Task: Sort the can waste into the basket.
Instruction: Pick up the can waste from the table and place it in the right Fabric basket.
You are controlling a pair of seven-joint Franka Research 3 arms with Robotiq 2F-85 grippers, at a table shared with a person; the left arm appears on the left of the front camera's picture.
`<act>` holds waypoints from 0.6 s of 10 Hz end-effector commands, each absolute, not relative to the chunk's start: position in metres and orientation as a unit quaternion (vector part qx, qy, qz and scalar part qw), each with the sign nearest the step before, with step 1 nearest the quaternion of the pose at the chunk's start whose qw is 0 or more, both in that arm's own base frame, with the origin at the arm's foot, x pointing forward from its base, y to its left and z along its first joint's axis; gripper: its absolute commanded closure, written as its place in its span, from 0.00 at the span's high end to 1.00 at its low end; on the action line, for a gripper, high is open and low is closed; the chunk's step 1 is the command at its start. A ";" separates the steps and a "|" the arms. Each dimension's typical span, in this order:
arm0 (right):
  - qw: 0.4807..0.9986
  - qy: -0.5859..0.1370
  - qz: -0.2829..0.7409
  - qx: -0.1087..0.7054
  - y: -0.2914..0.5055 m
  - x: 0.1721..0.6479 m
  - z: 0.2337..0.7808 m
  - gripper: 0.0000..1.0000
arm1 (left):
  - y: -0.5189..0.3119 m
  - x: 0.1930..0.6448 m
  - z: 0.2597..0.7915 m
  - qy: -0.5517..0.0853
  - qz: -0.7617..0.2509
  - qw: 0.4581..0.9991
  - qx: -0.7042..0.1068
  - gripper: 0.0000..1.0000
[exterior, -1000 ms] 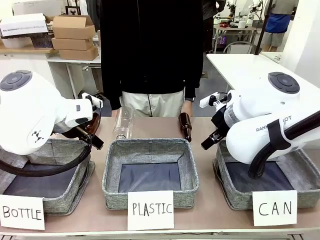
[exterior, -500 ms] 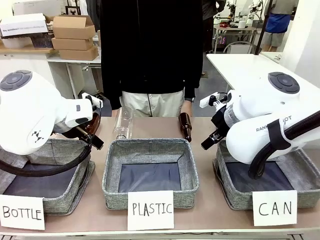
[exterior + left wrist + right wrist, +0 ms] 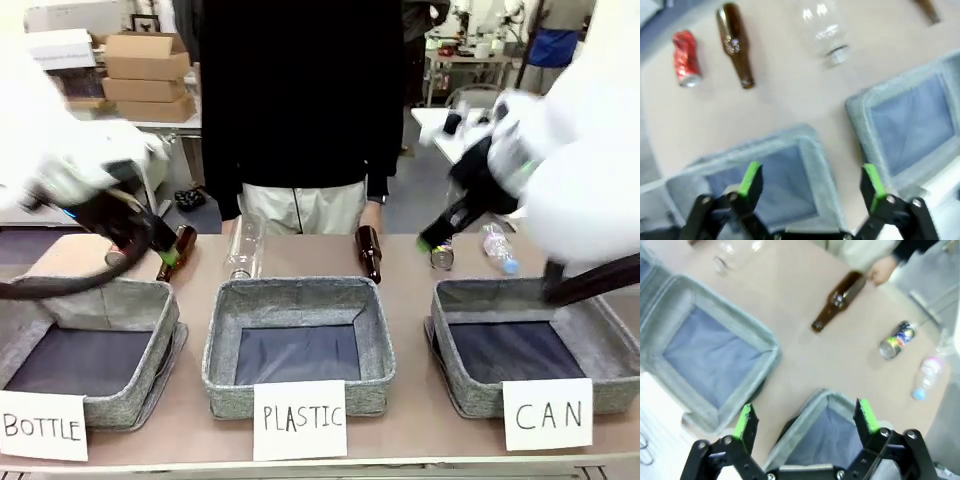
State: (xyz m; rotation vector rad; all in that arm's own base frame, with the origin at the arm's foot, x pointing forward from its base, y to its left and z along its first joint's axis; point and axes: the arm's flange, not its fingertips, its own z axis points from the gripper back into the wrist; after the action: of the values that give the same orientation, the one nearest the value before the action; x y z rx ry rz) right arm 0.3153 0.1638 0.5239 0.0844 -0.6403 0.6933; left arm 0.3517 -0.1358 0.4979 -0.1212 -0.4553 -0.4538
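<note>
1. This is a workshop room with brown cardboard boxes (image 3: 145, 65) stacked at the back. A person in a black top (image 3: 300, 90) stands at the far edge of a pale tan tabletop (image 3: 300, 262).
2. Three grey woven-fabric rectangular baskets line the near edge, each fronted by a white handwritten card. The "BOTTLE" basket (image 3: 130, 390) is at the left, the "PLASTIC" basket (image 3: 297, 290) in the middle and the "CAN" basket (image 3: 468, 385) at the right.
3. The left gripper (image 3: 811, 180), black with green pads, stands wide apart and empty. It hangs above the "BOTTLE" basket's rim on the side toward the middle basket.
4. The crumpled red metal can (image 3: 686, 59) lies on its side well beyond that gripper, toward the tabletop's left edge. It is near a brown glass bottle (image 3: 735, 45).
5. The right gripper (image 3: 805, 420) is likewise spread wide and carries nothing. It hangs over a corner of the "CAN" basket.
6. The black-and-silver patterned can (image 3: 896, 340) rests on the tabletop past that basket's far rim, well apart from the fingers. It sits between a second brown glass bottle (image 3: 837, 301) and a small clear plastic bottle (image 3: 926, 377).
</note>
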 end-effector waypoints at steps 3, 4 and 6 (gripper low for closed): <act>0.889 -0.313 0.330 0.050 0.149 0.280 0.560 1.00 | -0.127 0.325 0.537 -0.237 -0.218 0.940 -0.112 1.00; 0.889 -0.313 0.330 0.050 0.149 0.280 0.560 1.00 | -0.127 0.325 0.537 -0.237 -0.218 0.940 -0.112 1.00; 0.871 -0.313 0.329 0.191 0.118 0.246 0.575 1.00 | -0.113 0.300 0.564 -0.252 -0.216 0.930 -0.157 1.00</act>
State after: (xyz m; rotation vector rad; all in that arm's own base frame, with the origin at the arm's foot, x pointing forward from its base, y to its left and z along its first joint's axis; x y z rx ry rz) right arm 0.2518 0.1346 0.5825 0.1761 -0.6504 0.6597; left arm 0.3170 -0.1230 0.5438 -0.2781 -0.4816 -0.4377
